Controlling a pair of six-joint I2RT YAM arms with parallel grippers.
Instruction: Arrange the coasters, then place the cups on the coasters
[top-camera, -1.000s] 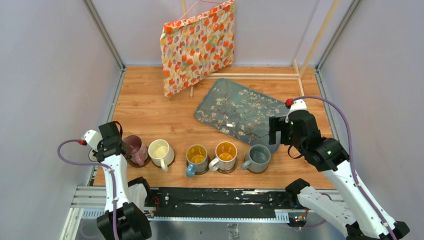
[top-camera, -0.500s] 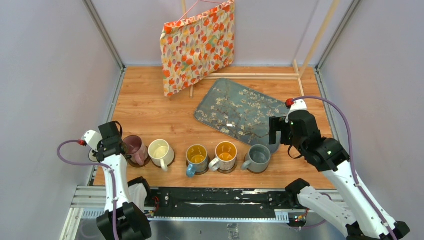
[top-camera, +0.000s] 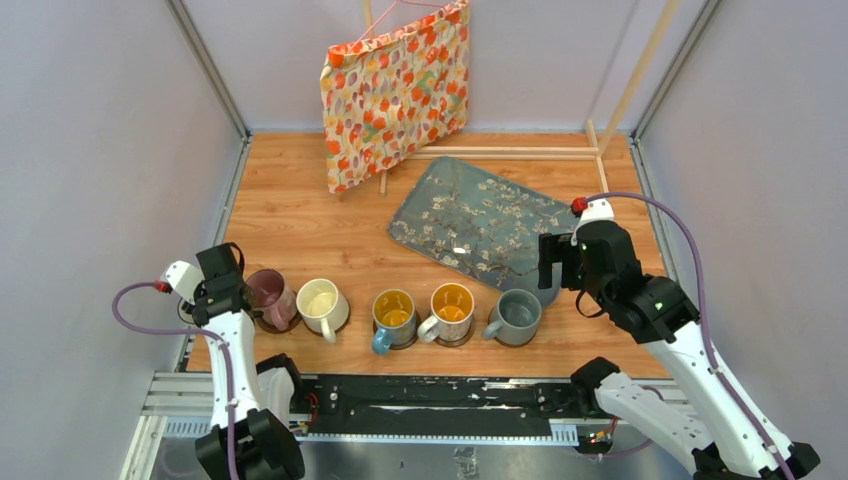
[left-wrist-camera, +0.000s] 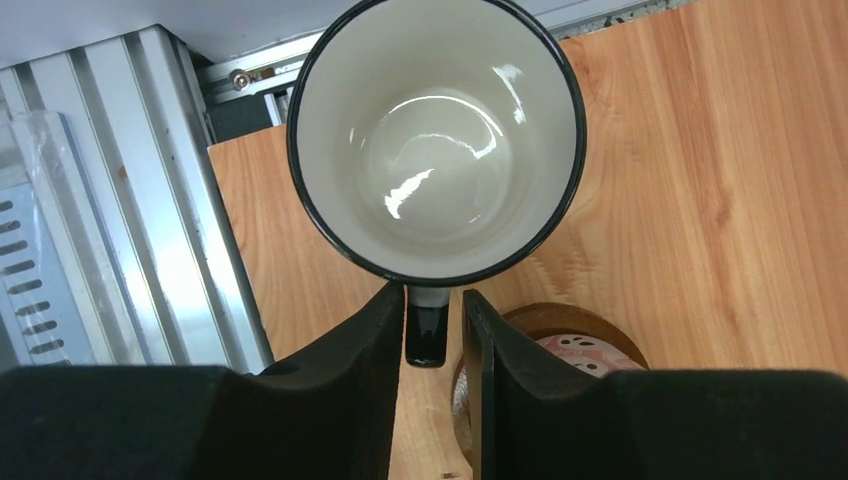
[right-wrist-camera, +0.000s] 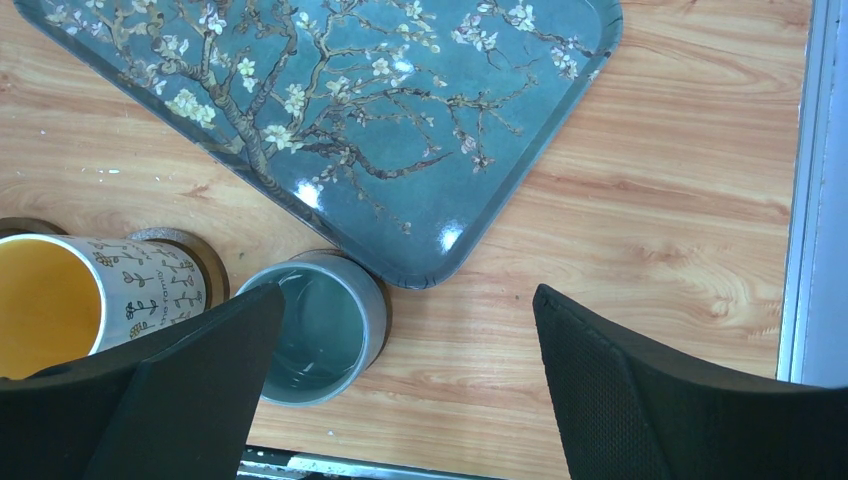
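Left wrist view first: the left gripper (left-wrist-camera: 433, 296) sits around the handle (left-wrist-camera: 427, 330) of the white mug (left-wrist-camera: 435, 140), jaws only a little apart. There's a thin sliver of daylight between the handle and the right-hand finger (left-wrist-camera: 490, 390), so it looks more like a loose straddle than a clamp. The mug stands upright in the upper middle of the frame, near the table (left-wrist-camera: 700, 180) edge and the metal rail. It hides whatever is under it, so I can't tell if it's on a coaster. One coaster (left-wrist-camera: 545, 318) peeks in at the bottom, right of the fingers.

From the top camera, the row along the lower part of the table goes pink mug (top-camera: 268, 297), cream mug (top-camera: 322, 305), blue-handled mug (top-camera: 393, 315), yellow-inside mug (top-camera: 451, 308), grey mug (top-camera: 517, 315).

Right wrist view: the right gripper (right-wrist-camera: 407, 310) is spread wide and holding nothing, hanging over the tray (right-wrist-camera: 330, 110) corner. The grey mug sits lower centre, right up against that corner.
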